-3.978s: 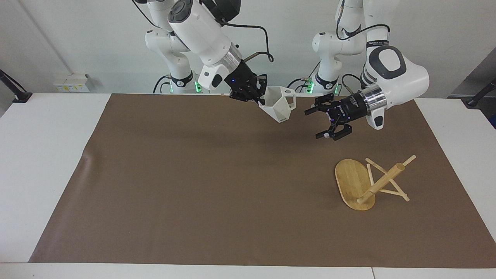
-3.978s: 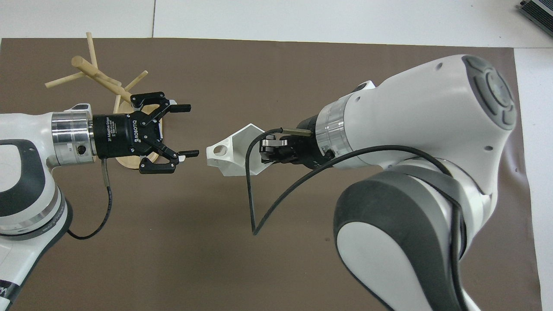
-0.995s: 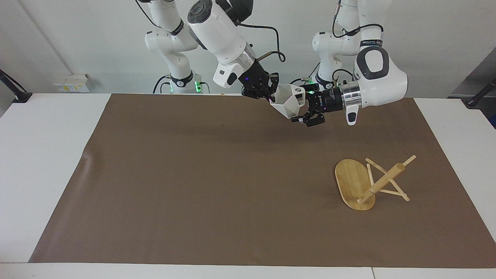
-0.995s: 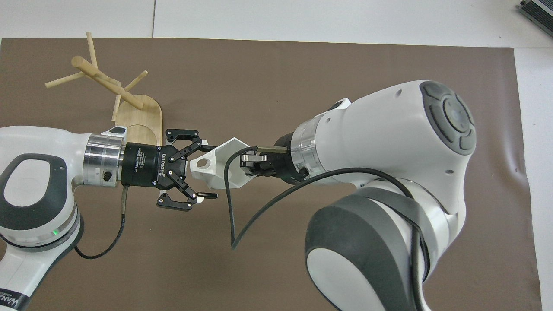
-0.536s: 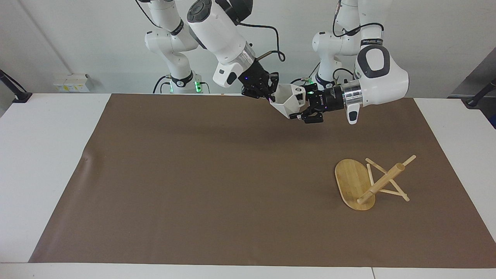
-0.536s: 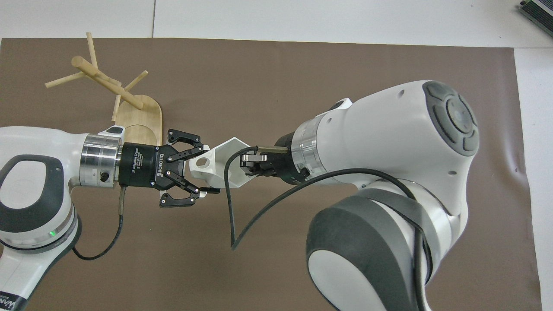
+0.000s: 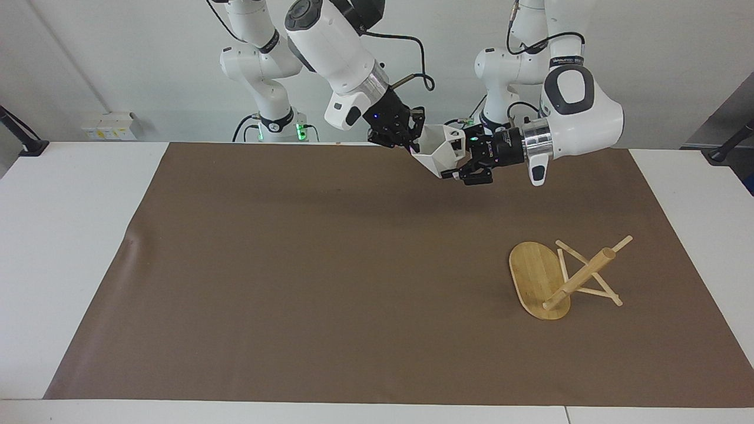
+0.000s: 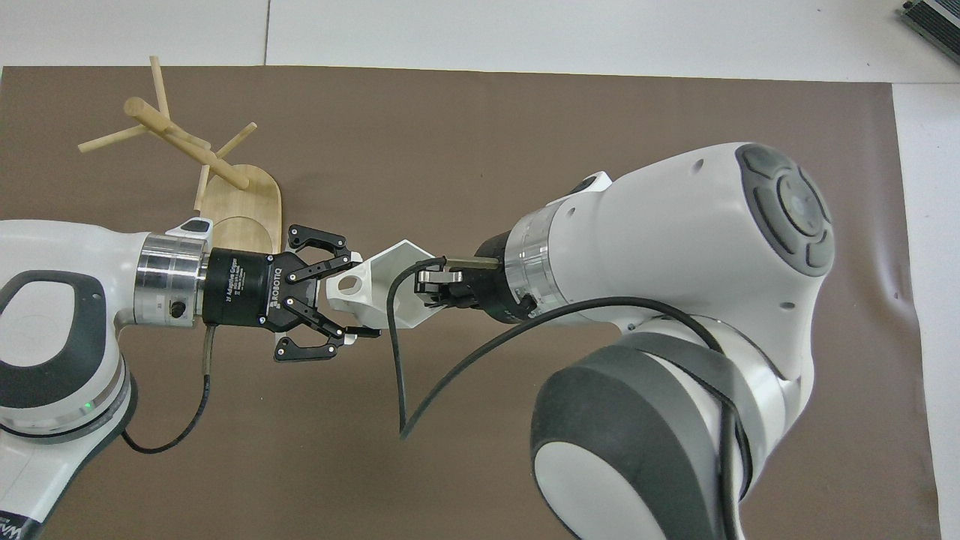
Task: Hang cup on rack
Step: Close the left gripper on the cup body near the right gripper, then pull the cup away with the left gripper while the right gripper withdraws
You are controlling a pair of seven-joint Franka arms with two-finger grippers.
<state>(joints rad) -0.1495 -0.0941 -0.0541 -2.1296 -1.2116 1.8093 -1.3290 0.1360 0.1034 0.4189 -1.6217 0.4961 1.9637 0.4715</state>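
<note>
The white faceted cup (image 7: 439, 152) (image 8: 401, 266) hangs in the air between both grippers, over the brown mat close to the robots. My right gripper (image 7: 412, 144) (image 8: 427, 289) is opening to let go of its rim wall. My left gripper (image 7: 455, 158) (image 8: 360, 295) is shut on the opposite end, around the blocky handle with its round hole. The bamboo rack (image 7: 533, 277) (image 8: 244, 206) sits on the mat toward the left arm's end, farther from the robots than the cup. Its post slants toward that end of the table, and thin pegs cross it.
A brown mat (image 7: 294, 265) covers most of the white table (image 7: 59, 235). A black cable (image 8: 397, 375) loops from the right wrist above the cup. The left arm's wrist (image 8: 172, 289) partly covers the rack's base in the overhead view.
The left gripper, open around the cup's handle end a second ago, has closed on it. Both arms and the cup have shifted slightly.
</note>
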